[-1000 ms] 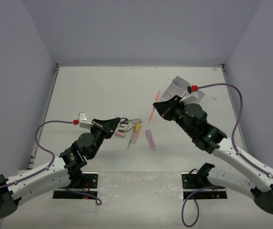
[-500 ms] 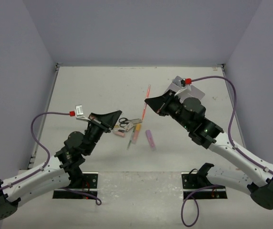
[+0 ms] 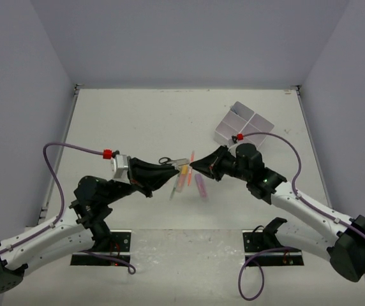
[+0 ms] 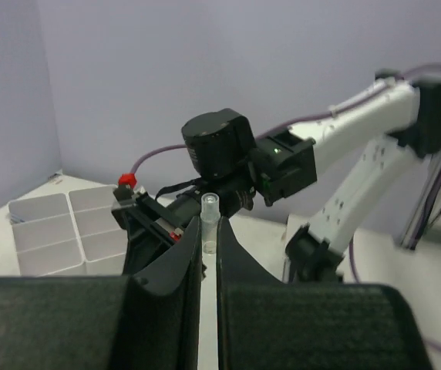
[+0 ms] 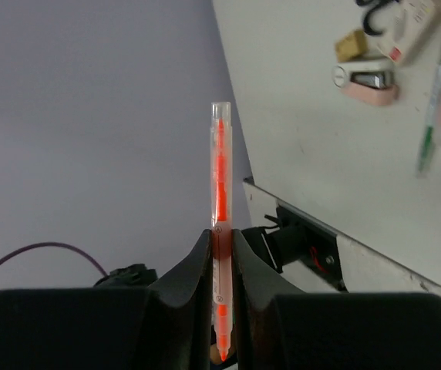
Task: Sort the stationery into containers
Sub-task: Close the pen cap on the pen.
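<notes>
l tool [image 4: 210,250] clamped tight on clear pen [image 4: 209,212] cap, r tool [image 5: 220,239] clamped on orange pen [image 5: 219,162].

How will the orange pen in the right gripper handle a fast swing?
Likely stiff: the orange pen stands straight out of the right gripper. It looks thin, so probably light. Its smooth clear barrel may pivot or slip in the pinch, and would likely roll once released.
</notes>
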